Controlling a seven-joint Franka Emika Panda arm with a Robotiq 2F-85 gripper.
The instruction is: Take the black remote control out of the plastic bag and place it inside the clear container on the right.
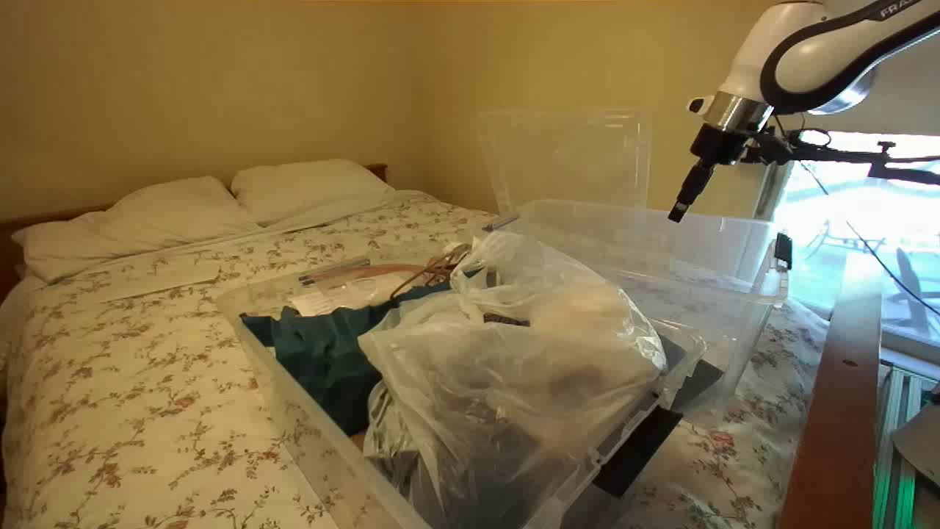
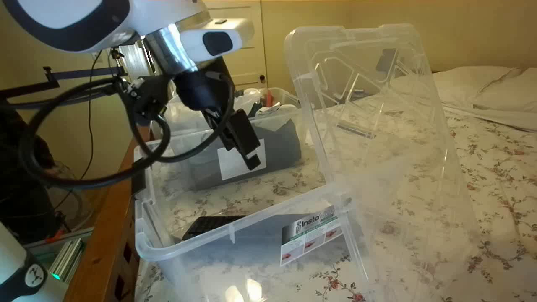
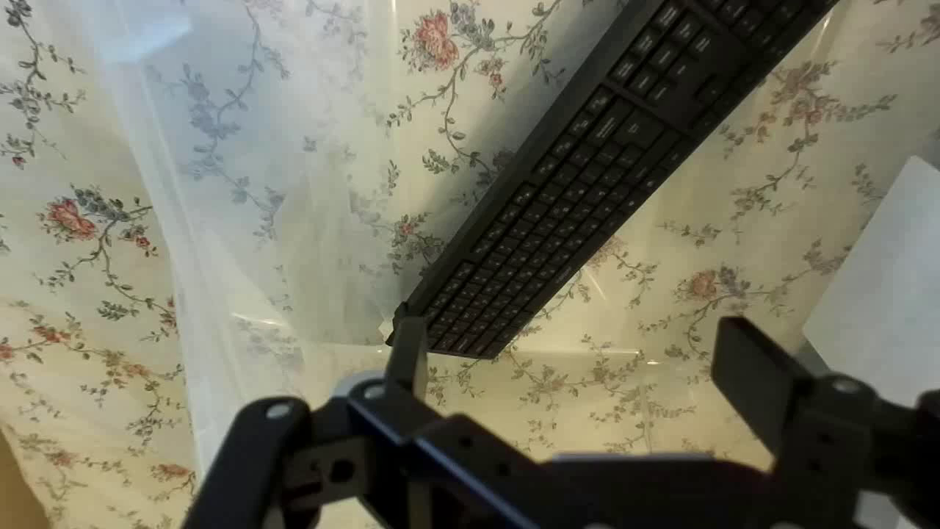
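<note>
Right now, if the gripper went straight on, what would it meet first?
Likely the black keyboard in the clear container, though depth is unclear; the open gripper might touch the container floor beside it first.

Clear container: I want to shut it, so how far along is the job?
Done: nothing certain; a black keyboard lies in the clear container, but I see no remote control. In hand: nothing; the open gripper hangs overhead. Left: probably bringing one from the plastic bag.
</note>
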